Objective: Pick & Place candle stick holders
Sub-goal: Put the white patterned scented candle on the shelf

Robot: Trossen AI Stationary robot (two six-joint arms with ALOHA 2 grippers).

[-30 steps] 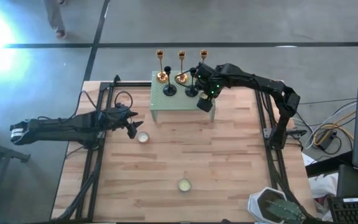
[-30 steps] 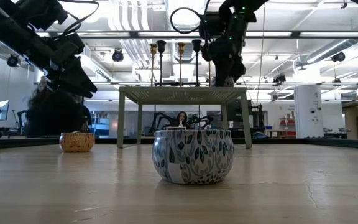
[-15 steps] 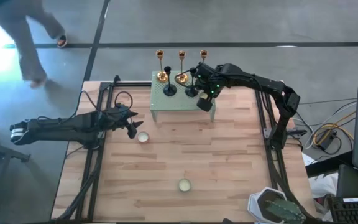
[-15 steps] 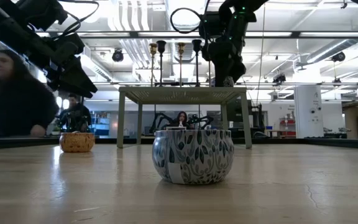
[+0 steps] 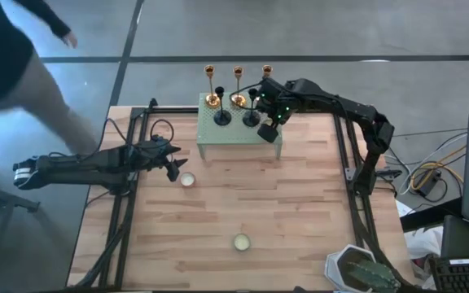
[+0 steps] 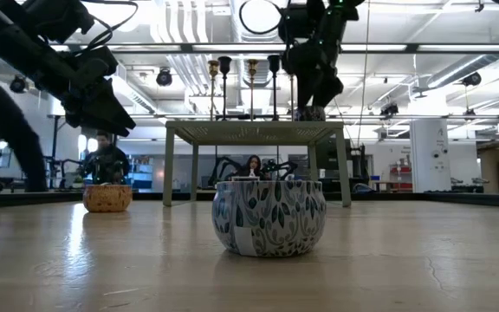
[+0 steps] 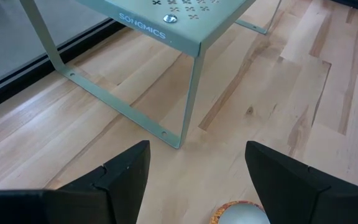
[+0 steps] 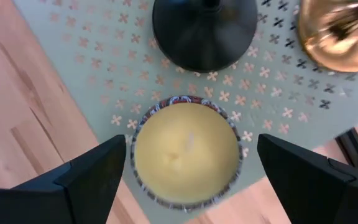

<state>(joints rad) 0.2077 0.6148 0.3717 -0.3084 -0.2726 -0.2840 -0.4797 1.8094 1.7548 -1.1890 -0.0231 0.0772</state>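
Note:
Three gold candle stick holders (image 5: pixel 210 86) (image 5: pixel 238 87) (image 5: pixel 267 73) and two black ones (image 5: pixel 221 115) (image 5: pixel 252 116) stand by their round bases on the green perforated stand (image 5: pixel 218 134). My right gripper (image 5: pixel 269 130) is open above the stand's right end. Its fingers flank a yellow candle in a patterned tin (image 8: pixel 186 149) without touching it. The tin rests on the stand beside a black holder's base (image 8: pixel 204 28) and a gold base (image 8: pixel 340 34). My left gripper (image 5: pixel 173 167) is open and empty above a small candle (image 5: pixel 187 180).
Another candle in a leaf-patterned tin (image 5: pixel 241 242) stands near the table's front middle and fills the low view's centre (image 6: pixel 268 217). A patterned container (image 5: pixel 361 273) is at the front right corner. Black frame rails run along both table sides. A person passes beyond the far left.
My right gripper has risen a little above the stand's right end and shifted slightly toward the far edge. The yellow candle tin stays below it on the stand top. A person has walked past behind the table's left side.

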